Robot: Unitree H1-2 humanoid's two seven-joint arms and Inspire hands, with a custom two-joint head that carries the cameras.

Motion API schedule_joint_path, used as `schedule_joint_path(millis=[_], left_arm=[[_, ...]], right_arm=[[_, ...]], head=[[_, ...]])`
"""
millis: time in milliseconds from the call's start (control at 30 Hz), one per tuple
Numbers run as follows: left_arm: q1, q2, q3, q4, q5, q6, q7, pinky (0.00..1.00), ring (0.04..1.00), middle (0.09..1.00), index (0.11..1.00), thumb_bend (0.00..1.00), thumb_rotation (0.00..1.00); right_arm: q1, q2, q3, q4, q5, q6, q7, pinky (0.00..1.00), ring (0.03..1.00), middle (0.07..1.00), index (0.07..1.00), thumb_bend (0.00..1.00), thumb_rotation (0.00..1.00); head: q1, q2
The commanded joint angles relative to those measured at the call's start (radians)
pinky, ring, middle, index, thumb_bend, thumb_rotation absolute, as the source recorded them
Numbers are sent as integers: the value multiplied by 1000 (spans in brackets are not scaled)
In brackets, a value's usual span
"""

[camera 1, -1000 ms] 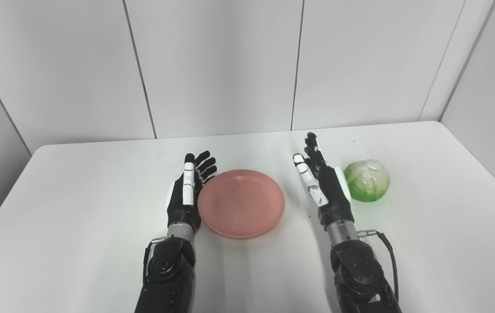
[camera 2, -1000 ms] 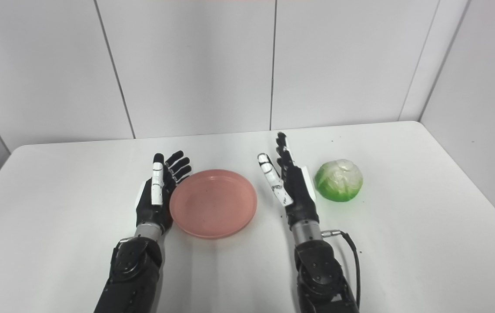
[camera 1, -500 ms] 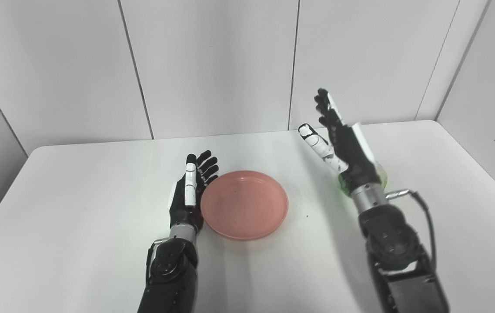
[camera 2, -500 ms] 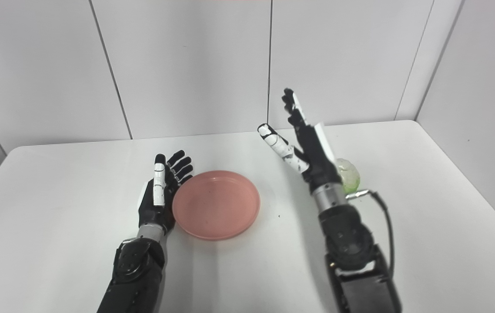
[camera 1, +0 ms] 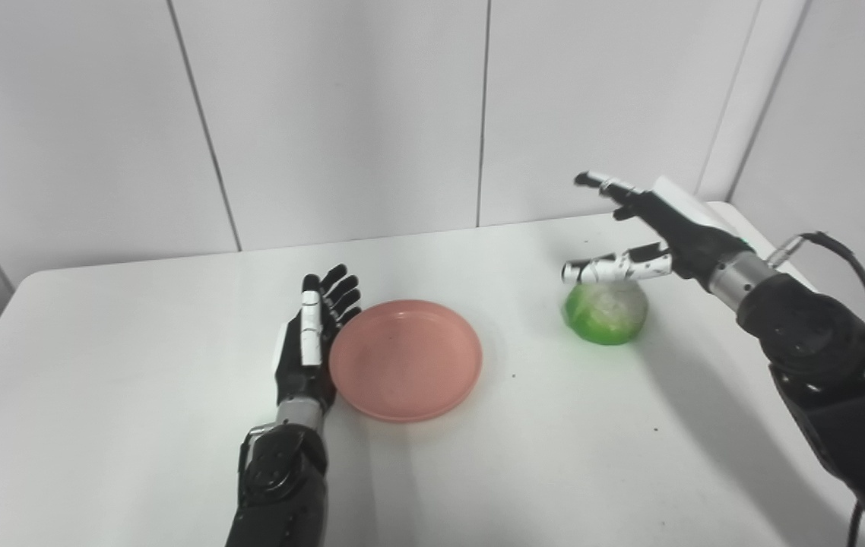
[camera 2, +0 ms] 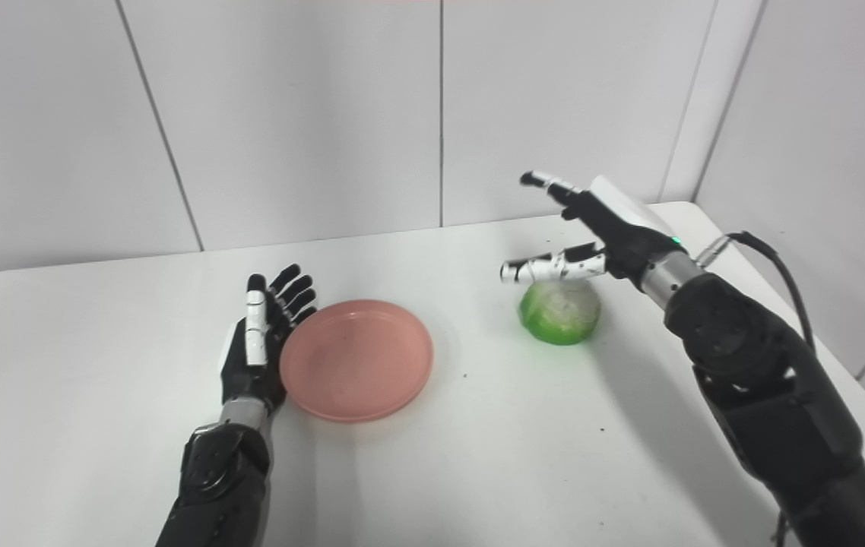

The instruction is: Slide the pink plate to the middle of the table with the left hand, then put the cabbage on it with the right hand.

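Now: left robot hand (camera 1: pixel 309 346) open, fingers apart, on edge on worktop (camera 1: pixel 136 395) touching pink plate (camera 1: pixel 405 358) rim. Right robot hand (camera 1: pixel 649 228) spread wide above cabbage (camera 1: pixel 606 311) (contact unclear), cabbage right of plate.

I seem to be in a lab test cell: bare white wall panels (camera 1: pixel 341 114) box in my plain white table (camera 1: pixel 98 365), with nothing homely around.

The right hand (camera 1: pixel 649 228) has swung over above the cabbage (camera 1: pixel 606 311).
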Motion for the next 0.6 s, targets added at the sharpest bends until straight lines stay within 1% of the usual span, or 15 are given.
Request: schedule_joint_path(millis=[0, 67, 100, 133, 167, 233, 333, 400, 500, 567], left_arm=[[-27, 10, 1, 7, -3, 5, -7, 838, 852, 828, 801, 722, 1000], [-28, 13, 4, 9, -3, 2, -4, 835, 849, 825, 798, 719, 1000], [-27, 14, 6, 8, -4, 3, -3, 827, 838, 816, 787, 710, 1000], [-27, 14, 8, 8, -5, 3, -2, 824, 835, 813, 783, 707, 1000], [-28, 15, 12, 10, -13, 4, -8, 823, 833, 811, 781, 706, 1000], [-29, 18, 17, 12, -21, 10, -16, 825, 833, 812, 778, 705, 1000], [-28, 21, 24, 8, -32, 27, -26, 837, 842, 817, 782, 715, 1000], [-29, 23, 24, 11, -34, 24, -33, 840, 848, 820, 785, 712, 1000], [-32, 26, 22, 25, -25, 5, -33, 819, 842, 819, 785, 714, 1000], [-31, 25, 24, 26, -27, 6, -32, 820, 840, 813, 779, 717, 1000]], right_arm=[[-76, -60, 11, -3, -15, 37, 53, 894, 989, 991, 928, 987, 264], [-95, -85, 35, 25, -11, 40, 104, 892, 997, 998, 943, 998, 208], [-103, -92, 45, 39, -11, 34, 121, 890, 999, 1000, 967, 1000, 143], [-108, -97, 51, 48, -11, 30, 132, 890, 1000, 1000, 975, 1000, 121], [-119, -108, 69, 65, -22, 23, 149, 890, 1000, 1000, 979, 1000, 110], [-138, -118, 102, 90, -54, 18, 165, 902, 1000, 1000, 992, 1000, 107], [-151, -117, 138, 112, -107, 18, 161, 921, 1000, 1000, 987, 1000, 143], [-155, -112, 152, 125, -135, 15, 153, 921, 1000, 999, 981, 1000, 163], [-160, -103, 167, 157, -170, -5, 139, 913, 1000, 999, 975, 1000, 180], [-158, -98, 171, 182, -187, -35, 121, 899, 997, 993, 972, 1000, 198]], head=[[1, 0], [-24, -5], [-31, -5], [-31, -5], [-43, -7], [-50, -7], [-57, -7], [-59, -6], [-59, -6], [-57, -3]])
